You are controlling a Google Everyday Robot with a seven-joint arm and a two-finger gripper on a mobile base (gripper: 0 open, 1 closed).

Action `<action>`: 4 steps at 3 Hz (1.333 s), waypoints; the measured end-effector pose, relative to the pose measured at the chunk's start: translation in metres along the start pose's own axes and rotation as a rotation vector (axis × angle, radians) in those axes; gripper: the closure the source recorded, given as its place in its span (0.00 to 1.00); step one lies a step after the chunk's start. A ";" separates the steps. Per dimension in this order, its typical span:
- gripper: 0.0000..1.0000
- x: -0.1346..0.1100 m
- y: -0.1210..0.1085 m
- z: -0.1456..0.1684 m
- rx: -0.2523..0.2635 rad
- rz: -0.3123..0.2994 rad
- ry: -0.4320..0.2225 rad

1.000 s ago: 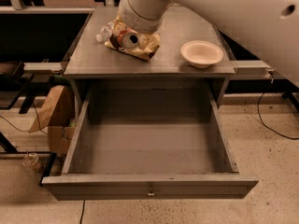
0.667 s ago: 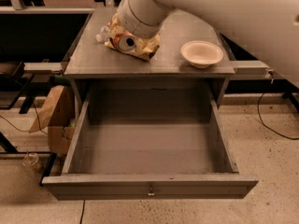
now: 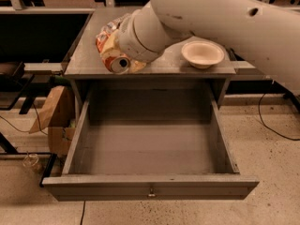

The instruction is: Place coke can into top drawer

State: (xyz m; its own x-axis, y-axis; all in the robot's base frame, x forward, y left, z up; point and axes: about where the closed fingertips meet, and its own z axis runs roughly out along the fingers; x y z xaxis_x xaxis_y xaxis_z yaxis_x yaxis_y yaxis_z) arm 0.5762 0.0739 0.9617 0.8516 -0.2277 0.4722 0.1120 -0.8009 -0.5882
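— How far along are we?
— Drawer [image 3: 150,144] stands open, with nothing in it. Can [image 3: 115,60] is not in yet. It is tilted, end toward us, held up above the front of the worktop [image 3: 82,62].
— Tool?
— Hidden behind the arm [image 3: 150,29], at the can. It holds the can. Bowl [image 3: 202,55] looks empty.
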 end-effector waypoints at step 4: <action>1.00 -0.086 0.047 0.200 -0.186 0.103 -0.373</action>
State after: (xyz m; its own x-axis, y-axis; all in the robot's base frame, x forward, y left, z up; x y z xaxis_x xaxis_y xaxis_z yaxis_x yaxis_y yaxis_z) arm 0.6105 0.1667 0.7622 0.9842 -0.1234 0.1270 -0.0488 -0.8783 -0.4757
